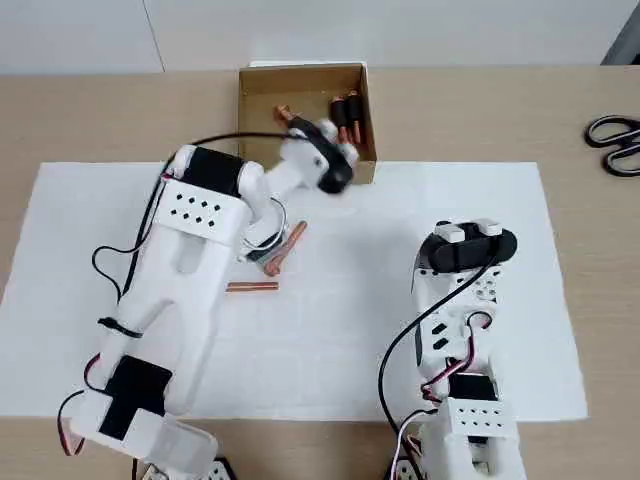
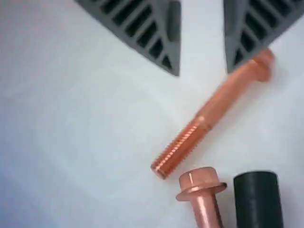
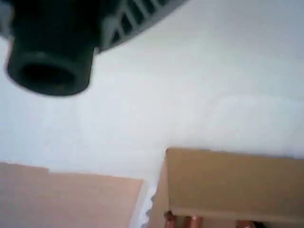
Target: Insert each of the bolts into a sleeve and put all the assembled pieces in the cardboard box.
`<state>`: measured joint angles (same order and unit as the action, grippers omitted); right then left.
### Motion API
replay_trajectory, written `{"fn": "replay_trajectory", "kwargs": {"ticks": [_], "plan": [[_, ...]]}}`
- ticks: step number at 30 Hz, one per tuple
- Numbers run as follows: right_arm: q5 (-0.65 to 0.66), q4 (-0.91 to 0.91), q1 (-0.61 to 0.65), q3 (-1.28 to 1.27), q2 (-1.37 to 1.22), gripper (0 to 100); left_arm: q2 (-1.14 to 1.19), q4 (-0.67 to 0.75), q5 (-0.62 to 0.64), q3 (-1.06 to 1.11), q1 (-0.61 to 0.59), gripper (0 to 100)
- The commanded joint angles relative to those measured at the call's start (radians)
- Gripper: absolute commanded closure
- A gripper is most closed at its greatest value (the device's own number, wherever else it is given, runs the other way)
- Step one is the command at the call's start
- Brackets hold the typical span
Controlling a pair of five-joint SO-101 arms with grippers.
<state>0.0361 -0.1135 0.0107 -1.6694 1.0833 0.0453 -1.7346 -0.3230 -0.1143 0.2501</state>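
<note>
1. Nearest, toward the right edge of the white sheet (image 1: 330, 360): right gripper (image 1: 467, 243), jaws closed around a black sleeve (image 3: 50, 57), its open end left free.
2. A bit farther, left of the sheet's middle: flat bolt (image 1: 252, 287) and slanted bolt (image 1: 285, 250), lying loose beside the left arm (image 1: 190, 250).
3. Left gripper (image 2: 202, 42): jaws wide apart, holding nothing. Just past them on the white sheet, a lying bolt (image 2: 209, 118), with a second bolt (image 2: 202, 199) and a spare sleeve (image 2: 256, 199) just beside its threaded tip.
4. Farthest, on the sheet's far edge, close to the far edge of the desk (image 1: 80, 110): cardboard box (image 1: 252, 110), with done pieces (image 1: 348, 115) against its right wall.
5. Bolts: likely hard, smooth and light, so easy to roll or slip. Best to pinch across the plain middle, keeping the threaded tip free for the sleeve.
6. Sleeves: stiff-looking little tubes. Best held by the side, never over the hole.
</note>
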Motion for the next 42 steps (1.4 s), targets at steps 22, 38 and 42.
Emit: {"fn": "replay_trajectory", "kwargs": {"ticks": [22,38,42], "plan": [[0.009,-0.019,0.007,-0.008,0.012,99.5,0.035,0.018,1.427,-0.041,-0.141,88],[0.009,-0.019,0.007,-0.008,0.012,99.5,0.035,0.06,1.677,0.079,-0.061,70],[0.009,-0.018,0.007,-0.008,0.012,99.5,0.035,0.089,1.725,0.091,-0.061,70]]}}
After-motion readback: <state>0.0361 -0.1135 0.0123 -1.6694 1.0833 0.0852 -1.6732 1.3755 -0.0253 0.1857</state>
